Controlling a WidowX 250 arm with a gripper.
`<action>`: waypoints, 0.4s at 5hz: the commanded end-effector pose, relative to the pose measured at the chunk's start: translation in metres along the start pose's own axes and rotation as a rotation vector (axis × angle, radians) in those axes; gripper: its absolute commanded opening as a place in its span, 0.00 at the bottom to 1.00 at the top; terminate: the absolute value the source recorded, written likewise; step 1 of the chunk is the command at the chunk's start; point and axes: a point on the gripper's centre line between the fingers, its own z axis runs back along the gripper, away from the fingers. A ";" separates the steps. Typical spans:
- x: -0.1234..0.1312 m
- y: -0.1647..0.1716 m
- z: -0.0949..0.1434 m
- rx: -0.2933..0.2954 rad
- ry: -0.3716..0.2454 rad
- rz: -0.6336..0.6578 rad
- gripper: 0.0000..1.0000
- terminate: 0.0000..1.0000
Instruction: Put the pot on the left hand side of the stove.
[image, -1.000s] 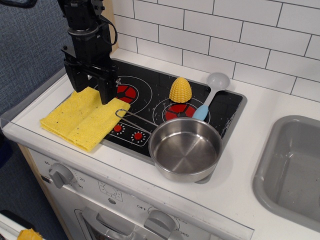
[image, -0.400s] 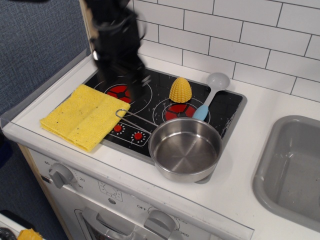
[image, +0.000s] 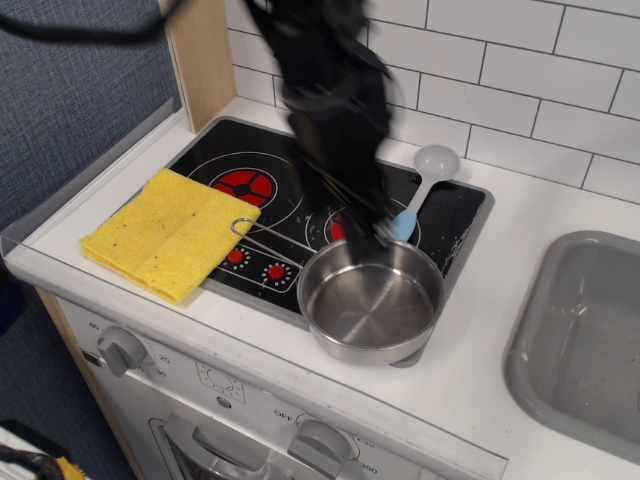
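The shiny steel pot stands at the stove's front right corner, partly over the rim and the white counter. Its thin wire handle points left towards the yellow cloth. The black stove has its left red burner bare. My gripper is a dark motion-blurred shape over the right burner, just above the pot's far rim. The blur hides whether its fingers are open or shut, and it appears to hold nothing. The arm covers most of the right burner.
A folded yellow cloth lies on the stove's left edge and the counter. A blue-handled grey spoon lies at the stove's back right. A grey sink basin is at the right. A wooden post stands at the back left.
My arm has swept fast from the stove's left side, by the cloth, across to the right burner and the pot's far rim. It now hides the yellow corn. The pot has not moved.
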 end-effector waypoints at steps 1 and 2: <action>0.021 -0.057 -0.023 0.029 0.022 -0.156 1.00 0.00; 0.025 -0.061 -0.039 0.048 0.041 -0.107 1.00 0.00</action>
